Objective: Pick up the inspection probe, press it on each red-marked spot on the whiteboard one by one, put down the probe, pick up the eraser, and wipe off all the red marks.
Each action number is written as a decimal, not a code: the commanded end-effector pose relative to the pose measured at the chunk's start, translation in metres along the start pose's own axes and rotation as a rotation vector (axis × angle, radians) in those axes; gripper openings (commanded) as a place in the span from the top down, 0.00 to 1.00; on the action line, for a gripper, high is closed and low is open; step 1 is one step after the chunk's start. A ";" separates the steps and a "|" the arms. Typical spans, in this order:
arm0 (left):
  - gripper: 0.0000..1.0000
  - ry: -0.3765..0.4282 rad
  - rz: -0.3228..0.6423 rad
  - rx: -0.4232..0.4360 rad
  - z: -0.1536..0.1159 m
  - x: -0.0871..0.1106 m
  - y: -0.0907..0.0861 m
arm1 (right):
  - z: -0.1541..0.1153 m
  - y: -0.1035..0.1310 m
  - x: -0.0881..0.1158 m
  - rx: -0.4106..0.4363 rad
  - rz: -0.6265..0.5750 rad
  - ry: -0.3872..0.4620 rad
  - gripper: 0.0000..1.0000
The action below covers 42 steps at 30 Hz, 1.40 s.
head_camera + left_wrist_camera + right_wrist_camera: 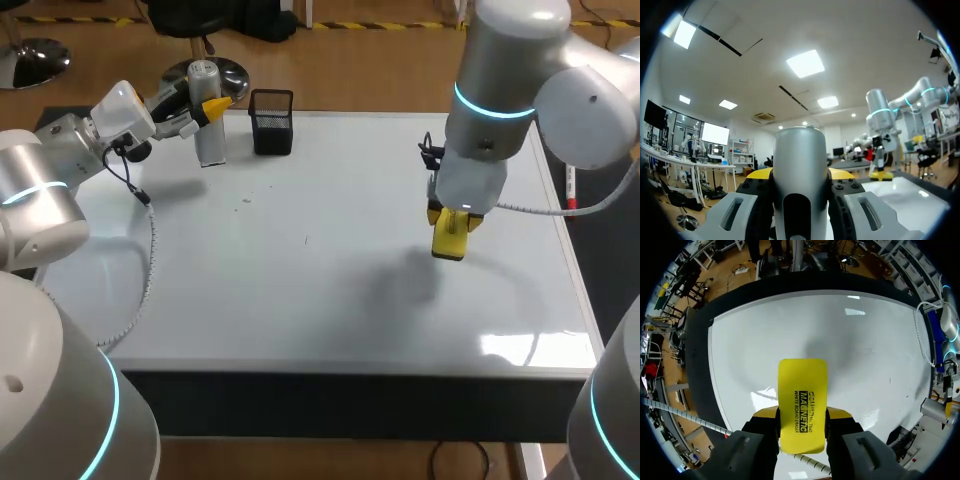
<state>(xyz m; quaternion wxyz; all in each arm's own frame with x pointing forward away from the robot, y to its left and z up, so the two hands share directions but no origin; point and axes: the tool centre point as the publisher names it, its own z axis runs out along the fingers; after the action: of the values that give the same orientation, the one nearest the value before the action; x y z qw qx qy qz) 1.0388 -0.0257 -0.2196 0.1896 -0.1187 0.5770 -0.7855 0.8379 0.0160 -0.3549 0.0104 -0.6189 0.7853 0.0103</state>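
two hands grip: left hand [212, 106] the probe [800, 165], right hand [802, 414] the eraser [802, 385], seemingly above the whiteboard [300, 260].

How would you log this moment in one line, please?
left gripper: shut on probe, upright by mesh holder | right gripper: shut on eraser, above whiteboard | whiteboard: no red visible

Bright overhead light; whiteboard [300, 280] glare (near edge); soft shadows
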 end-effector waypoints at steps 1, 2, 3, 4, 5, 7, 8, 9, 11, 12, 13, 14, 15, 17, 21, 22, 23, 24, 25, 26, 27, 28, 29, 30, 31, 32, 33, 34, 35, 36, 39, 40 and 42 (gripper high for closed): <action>1.00 0.000 0.000 -0.002 0.000 0.000 -0.001 | 0.004 -0.009 0.007 0.001 0.018 0.008 1.00; 1.00 0.000 0.000 -0.002 0.000 0.000 -0.001 | 0.005 -0.015 0.010 0.006 0.029 0.011 1.00; 1.00 0.000 0.000 -0.002 0.000 0.000 -0.001 | 0.005 -0.021 0.011 0.010 0.029 0.013 1.00; 1.00 0.000 0.000 -0.002 0.000 0.000 -0.001 | 0.004 -0.027 0.012 0.021 0.022 0.025 1.00; 1.00 0.000 0.000 -0.002 0.000 0.000 -0.001 | 0.003 -0.033 0.014 0.028 0.020 0.031 1.00; 1.00 0.000 0.000 -0.002 0.000 0.000 -0.001 | 0.002 -0.047 0.017 0.040 0.010 0.030 1.00; 1.00 0.000 0.000 -0.002 0.000 0.000 -0.001 | 0.002 -0.055 0.018 0.045 0.008 0.032 1.00; 1.00 0.000 0.000 -0.002 0.000 0.000 -0.001 | 0.003 -0.062 0.019 0.049 0.000 0.023 1.00; 1.00 0.000 0.000 -0.002 0.000 0.000 -0.001 | 0.005 -0.081 0.021 0.053 -0.007 0.018 1.00; 1.00 0.000 0.000 -0.002 0.000 0.000 -0.001 | 0.006 -0.087 0.021 0.054 -0.009 0.019 1.00; 1.00 0.000 0.000 -0.002 0.000 0.000 -0.001 | 0.007 -0.095 0.021 0.057 -0.016 0.013 1.00; 1.00 0.000 0.000 -0.002 0.000 0.000 -0.001 | 0.009 -0.104 0.021 0.056 -0.017 0.009 1.00; 1.00 0.000 0.000 -0.002 0.000 0.000 -0.001 | 0.010 -0.112 0.020 0.058 -0.031 0.015 1.00; 1.00 0.000 0.000 -0.002 0.000 0.000 -0.001 | 0.013 -0.133 0.016 0.051 -0.051 -0.011 1.00; 1.00 0.000 0.000 -0.002 0.000 0.000 -0.001 | 0.015 -0.162 0.007 0.048 -0.080 -0.024 1.00; 1.00 0.000 0.000 -0.002 0.000 0.000 -0.001 | 0.017 -0.172 0.004 0.048 -0.081 -0.025 1.00; 1.00 0.000 0.000 -0.002 0.000 0.000 -0.001 | 0.018 -0.180 0.002 0.045 -0.085 -0.026 1.00; 1.00 0.000 0.000 -0.002 0.000 0.000 -0.001 | 0.019 -0.184 0.000 0.041 -0.086 -0.038 1.00; 1.00 0.000 0.000 -0.002 0.000 0.000 -0.001 | 0.020 -0.193 -0.002 0.042 -0.087 -0.042 1.00; 1.00 0.000 0.000 -0.002 0.000 0.000 -0.001 | 0.021 -0.200 -0.005 0.042 -0.090 -0.038 1.00; 1.00 0.000 0.000 -0.002 0.000 0.000 -0.001 | 0.021 -0.204 -0.006 0.041 -0.094 -0.042 1.00; 1.00 0.000 0.000 -0.002 0.000 0.000 -0.001 | 0.022 -0.212 -0.010 0.037 -0.108 -0.055 1.00; 1.00 0.000 0.000 -0.002 0.000 0.000 -0.001 | 0.023 -0.217 -0.013 0.029 -0.118 -0.059 1.00; 1.00 0.000 0.000 -0.002 0.000 0.000 -0.001 | 0.024 -0.221 -0.015 0.026 -0.112 -0.061 1.00; 1.00 0.000 0.000 -0.002 0.000 0.000 -0.001 | 0.025 -0.227 -0.019 0.026 -0.116 -0.056 1.00; 1.00 0.000 0.000 -0.002 0.000 0.000 -0.001 | 0.025 -0.232 -0.022 0.025 -0.119 -0.058 1.00; 1.00 0.000 0.000 -0.002 0.000 0.000 -0.001 | 0.025 -0.235 -0.025 0.023 -0.122 -0.058 1.00; 1.00 0.000 0.000 -0.002 0.000 0.000 -0.001 | 0.026 -0.240 -0.031 0.019 -0.134 -0.055 1.00; 1.00 0.000 0.000 -0.002 0.000 0.000 -0.001 | 0.026 -0.243 -0.038 0.018 -0.142 -0.054 1.00; 1.00 0.000 0.000 -0.002 0.000 0.000 -0.001 | 0.026 -0.246 -0.043 0.017 -0.155 -0.053 1.00; 1.00 0.000 0.000 -0.002 0.000 0.000 -0.001 | 0.026 -0.255 -0.061 0.014 -0.176 -0.054 1.00; 1.00 0.000 0.000 -0.002 0.000 0.000 -0.001 | 0.027 -0.258 -0.067 0.012 -0.183 -0.054 1.00; 1.00 0.000 0.000 -0.002 0.000 0.000 -0.001 | 0.028 -0.262 -0.078 0.007 -0.201 -0.058 1.00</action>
<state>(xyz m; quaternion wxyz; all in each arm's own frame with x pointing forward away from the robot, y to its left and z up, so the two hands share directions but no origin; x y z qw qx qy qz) 1.0388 -0.0258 -0.2196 0.1896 -0.1187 0.5769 -0.7856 1.0795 0.0189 -0.3770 0.0680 -0.6891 0.7215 0.0065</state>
